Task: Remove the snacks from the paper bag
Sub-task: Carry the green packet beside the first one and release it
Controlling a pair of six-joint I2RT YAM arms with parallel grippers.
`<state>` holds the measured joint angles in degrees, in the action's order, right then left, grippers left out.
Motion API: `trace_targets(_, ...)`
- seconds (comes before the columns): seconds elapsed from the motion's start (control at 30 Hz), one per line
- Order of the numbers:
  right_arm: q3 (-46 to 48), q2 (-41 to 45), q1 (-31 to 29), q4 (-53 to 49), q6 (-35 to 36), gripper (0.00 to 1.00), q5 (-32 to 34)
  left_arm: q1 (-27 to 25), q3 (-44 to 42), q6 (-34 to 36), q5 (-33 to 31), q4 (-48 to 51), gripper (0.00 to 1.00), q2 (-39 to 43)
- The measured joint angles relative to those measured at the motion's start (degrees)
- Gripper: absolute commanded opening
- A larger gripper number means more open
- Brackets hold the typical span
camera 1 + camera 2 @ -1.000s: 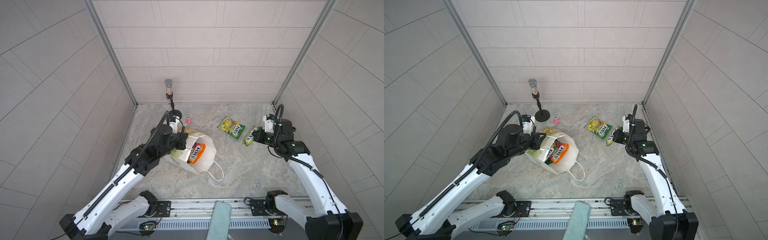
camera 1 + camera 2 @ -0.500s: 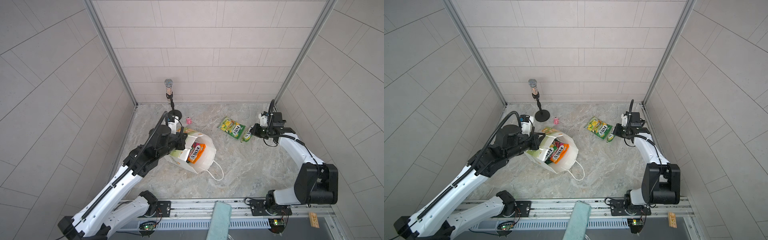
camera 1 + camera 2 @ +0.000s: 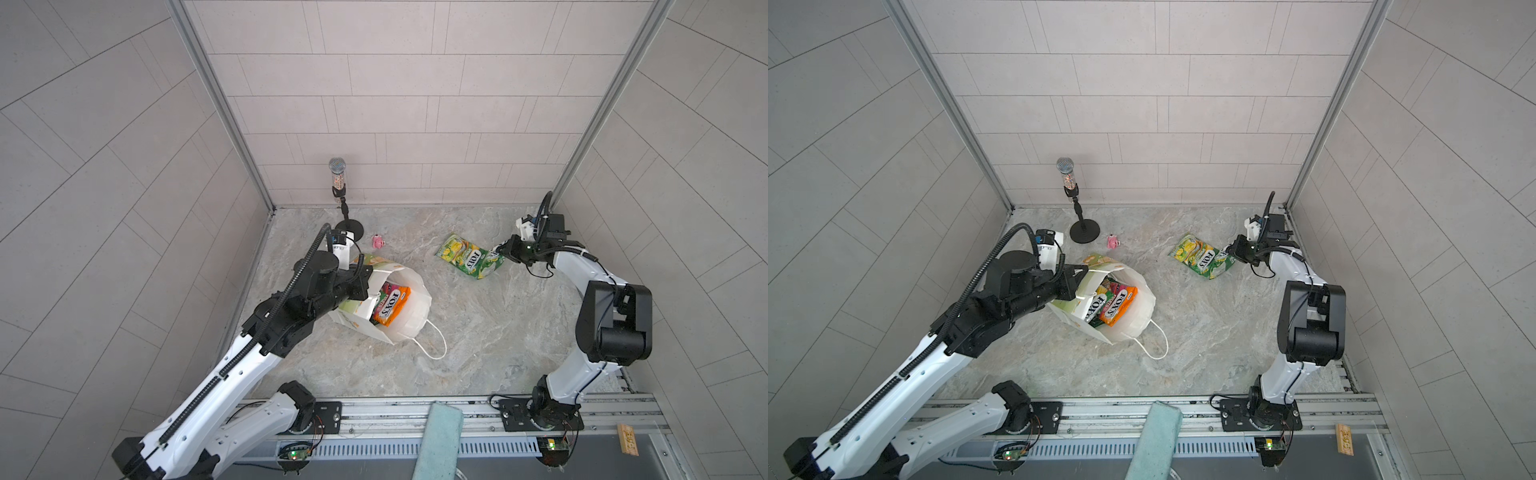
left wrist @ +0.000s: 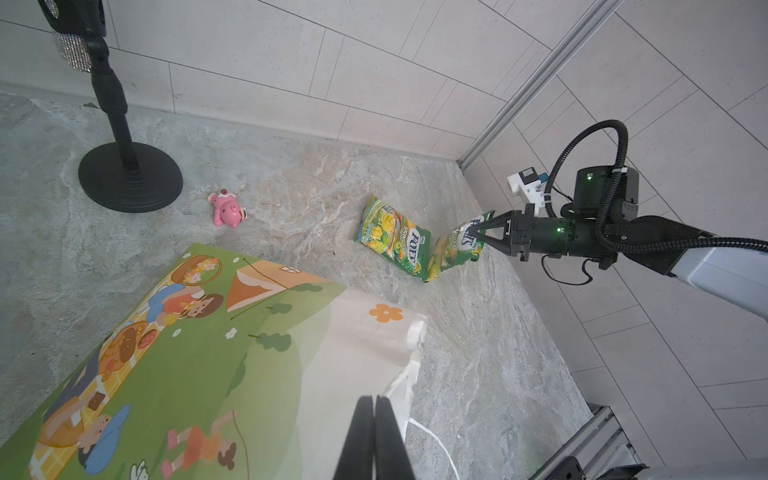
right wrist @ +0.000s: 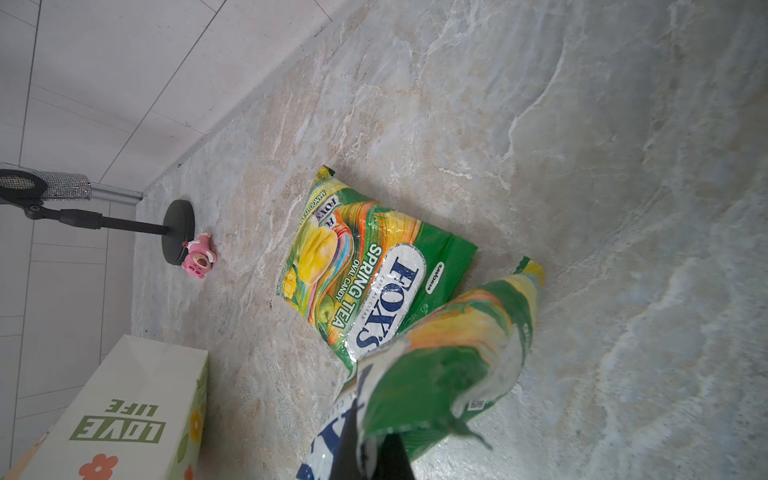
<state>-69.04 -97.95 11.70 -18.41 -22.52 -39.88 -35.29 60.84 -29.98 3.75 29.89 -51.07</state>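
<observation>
Gripping paper bag (image 3: 415, 309) rim, left hand (image 4: 375, 404); packets (image 3: 391, 306) inside partly hidden.

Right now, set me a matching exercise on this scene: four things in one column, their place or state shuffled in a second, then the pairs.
1. pink-orange packet
2. pink toy
3. teal cloth
4. right gripper

A. shut on a green packet
B. draped over the front rail
C. inside the paper bag
D. beside the microphone stand

Pairs: 1-C, 2-D, 3-B, 4-A.
</observation>
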Motion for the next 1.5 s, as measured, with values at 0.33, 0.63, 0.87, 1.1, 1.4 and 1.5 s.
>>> trace_targets(0.33, -1.4, -1.8, 2.6, -2.1, 2.1, 0.05, -2.3, 0.0, 0.0, 0.2, -0.3, 0.1, 0.00, 0.0)
trace_targets(0.63, -1.4, -1.7, 3.7, -6.7, 5.2, 0.23, 3.8, 0.0, 0.0, 0.5, -0.6, 0.4, 0.00, 0.2)
trace_targets(0.87, -1.4, -1.7, 3.8, -9.5, 6.3, 0.31, 10.3, 0.0, 0.0, 0.5, -0.7, 0.4, 0.00, 0.5)
trace_targets(1.1, -2.6, -1.7, 3.8, -11.8, 6.7, 0.48, 14.9, 0.0, 0.0, 0.5, -0.8, 0.4, 0.00, 0.7)
trace_targets(1.4, -2.1, -0.3, 3.8, -13.0, 6.1, 0.64, 24.3, 0.0, 0.0, 0.6, -0.6, 0.4, 0.00, 0.7)
trace_targets(1.5, -1.0, 2.1, 3.8, -12.9, 5.7, 0.64, 26.5, 0.0, 0.0, 1.0, -0.3, 0.5, 0.00, 0.7)
